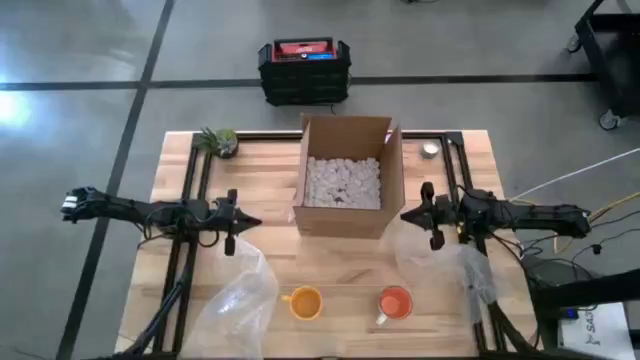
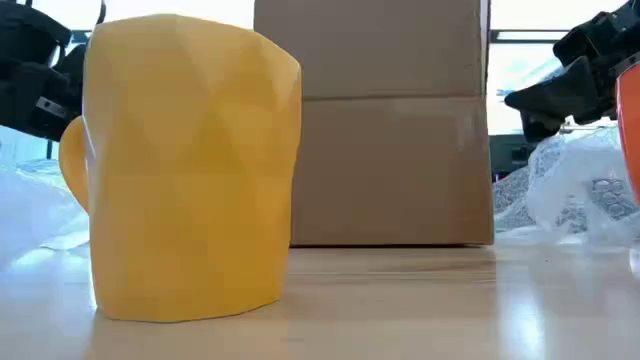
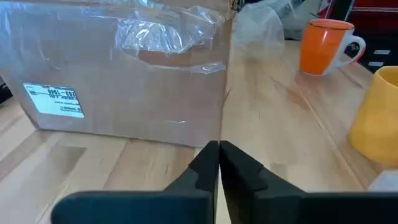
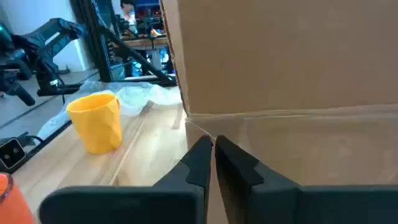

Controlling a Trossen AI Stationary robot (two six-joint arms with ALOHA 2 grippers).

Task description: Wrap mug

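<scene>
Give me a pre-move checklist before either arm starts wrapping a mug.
1. Yellow mug upright, free on the table: ok.
2. Orange mug upright, nothing on it: ok.
3. Bubble wrap sheet lying beside the yellow mug, within the left arm's side: ok.
4. Left pincer empty, fingers together: ok.
5. Right pincer empty, fingers together, close to the cardboard box: ok.
6. Wrap lying flat enough to take a mug: cannot tell.

The cardboard box (image 3: 124, 81) bears a white label (image 3: 55, 99), its small print seemingly unreadable.
</scene>
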